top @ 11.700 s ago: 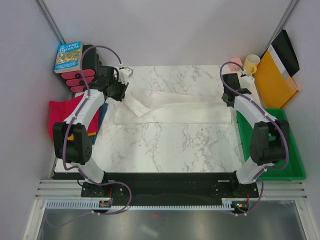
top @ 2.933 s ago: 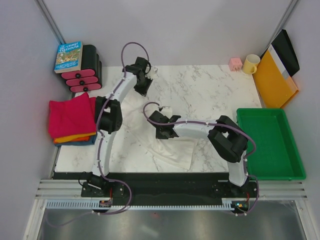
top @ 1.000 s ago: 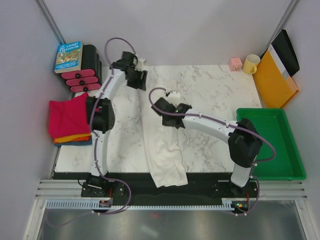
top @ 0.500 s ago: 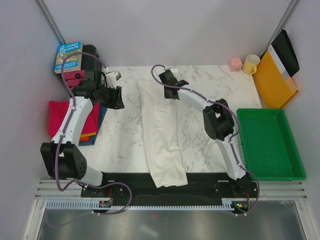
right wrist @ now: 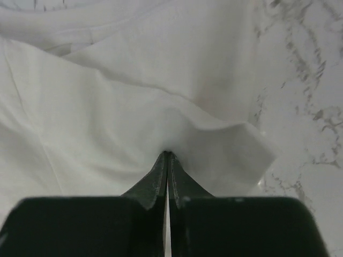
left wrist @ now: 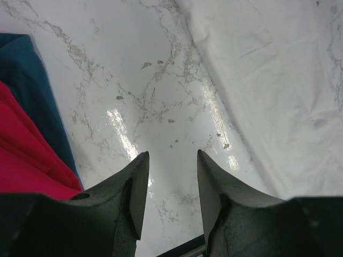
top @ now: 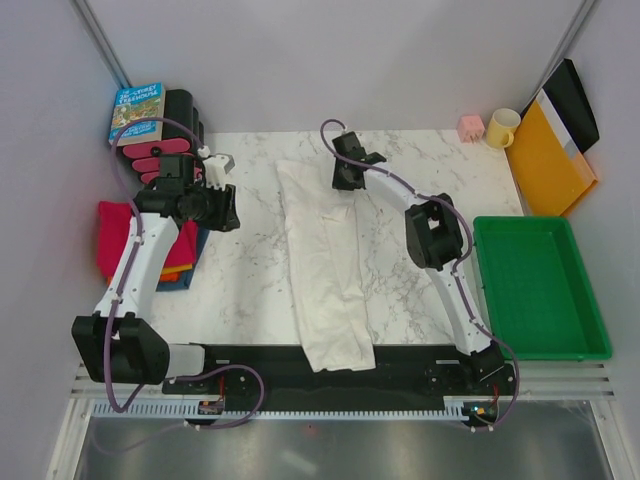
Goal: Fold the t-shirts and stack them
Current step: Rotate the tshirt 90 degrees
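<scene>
**One shirt halfway, pile waiting on the left**

The white shirt [top: 325,265] is lying as a long narrow strip down the middle of the counter [top: 250,280], with its near end drooping over the front edge. The right end effector [right wrist: 167,156] is pinching fully shut on a fold at the far end. The left end effector [left wrist: 171,160] is hanging open and empty over bare marble, beside the folded stack [top: 115,232]. I'm guessing the crosswise folds and the stacking are what's left. There's open room on both sides.
</scene>
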Robot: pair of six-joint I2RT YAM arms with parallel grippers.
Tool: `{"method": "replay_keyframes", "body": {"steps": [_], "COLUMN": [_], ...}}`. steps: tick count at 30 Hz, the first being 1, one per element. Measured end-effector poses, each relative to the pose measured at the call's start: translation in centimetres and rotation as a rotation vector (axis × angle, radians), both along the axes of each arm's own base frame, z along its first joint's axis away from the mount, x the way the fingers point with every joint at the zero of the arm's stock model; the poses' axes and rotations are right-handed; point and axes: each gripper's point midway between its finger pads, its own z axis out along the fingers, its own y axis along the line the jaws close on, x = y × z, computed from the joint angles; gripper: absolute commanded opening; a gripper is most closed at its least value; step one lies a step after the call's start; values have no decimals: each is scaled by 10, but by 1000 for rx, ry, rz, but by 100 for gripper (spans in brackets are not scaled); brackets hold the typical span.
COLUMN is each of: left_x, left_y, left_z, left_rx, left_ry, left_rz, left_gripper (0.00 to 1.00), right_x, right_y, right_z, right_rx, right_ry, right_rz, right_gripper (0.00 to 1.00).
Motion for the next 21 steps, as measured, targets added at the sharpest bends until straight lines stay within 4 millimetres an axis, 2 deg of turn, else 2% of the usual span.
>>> {"method": "replay_keyframes", "body": {"steps": [6,12,16,21], "left_x": [3,7,9,17], "left_y": [5,5,5,7], "left_z": [-15,-33,-41,-48], "left_rx": [24,28,32,44], "left_ry": [46,107,134,156], "left_rz": [14,15,17,24], "left_gripper": [48,48,48,48], "right_x": [42,71,87,103], "right_y": [-36,-78,-94,-104], "right_z": [-1,0,0,1], "right_rx": [114,190,233,275], "right_ry": [16,19,5,-31], "right_rz": [-88,-166,-199,-225], "right_gripper": [4,4,8,13]}}
